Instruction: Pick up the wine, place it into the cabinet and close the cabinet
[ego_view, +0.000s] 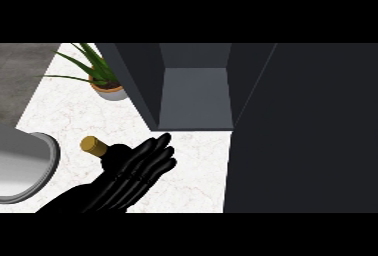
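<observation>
1. Wine bottle (103, 149) stands on the tabletop (66, 115), touching your left robot hand (140, 167), whose fingers rest straight alongside it, not curled.
2. Cabinet (193, 95) ahead stands open; lifting, placing and closing remain.

1. You see a white marbled counter (66, 120) under everything.
2. A potted plant (103, 80) stands at its back.
3. A grey sink (29, 165) sits at your left edge.

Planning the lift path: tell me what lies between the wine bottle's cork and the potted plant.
Bare white counter: in the head view nothing lies between the cork and the potted plant.
</observation>
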